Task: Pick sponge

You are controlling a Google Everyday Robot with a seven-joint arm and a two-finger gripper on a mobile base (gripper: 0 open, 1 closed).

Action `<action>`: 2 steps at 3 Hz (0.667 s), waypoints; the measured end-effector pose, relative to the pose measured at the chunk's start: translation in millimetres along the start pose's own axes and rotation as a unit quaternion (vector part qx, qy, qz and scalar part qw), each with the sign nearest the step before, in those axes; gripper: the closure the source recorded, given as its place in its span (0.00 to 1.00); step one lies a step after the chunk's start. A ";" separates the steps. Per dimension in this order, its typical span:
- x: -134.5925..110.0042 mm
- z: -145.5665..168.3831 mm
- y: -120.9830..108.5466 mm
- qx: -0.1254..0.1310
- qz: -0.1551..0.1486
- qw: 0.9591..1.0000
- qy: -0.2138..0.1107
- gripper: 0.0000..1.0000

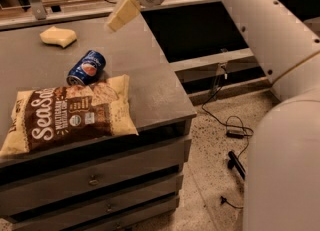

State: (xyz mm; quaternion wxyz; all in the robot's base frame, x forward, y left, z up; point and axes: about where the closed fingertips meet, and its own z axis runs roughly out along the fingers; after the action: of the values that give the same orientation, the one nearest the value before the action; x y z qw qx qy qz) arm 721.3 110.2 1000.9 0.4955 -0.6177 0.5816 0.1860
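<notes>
The sponge (58,36) is a small pale yellow soft block with wavy edges, lying flat at the far left of the grey cabinet top (145,70). My gripper (121,15) hangs from the white arm above the back of the cabinet top, to the right of the sponge and apart from it. Its flat cream fingers point down and to the left. Nothing shows in it.
A blue can (86,67) lies on its side in front of the sponge. A large yellow-and-brown chip bag (67,115) lies at the front left. The cabinet has drawers below. Cables (230,125) lie on the speckled floor to the right.
</notes>
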 end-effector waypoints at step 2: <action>-4.0 90.9 -33.6 0.025 0.127 0.991 -0.034 0.00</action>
State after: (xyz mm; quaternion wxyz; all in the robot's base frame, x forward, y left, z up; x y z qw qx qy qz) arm 782.1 182.0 977.4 0.5026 -0.5195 0.6426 0.2543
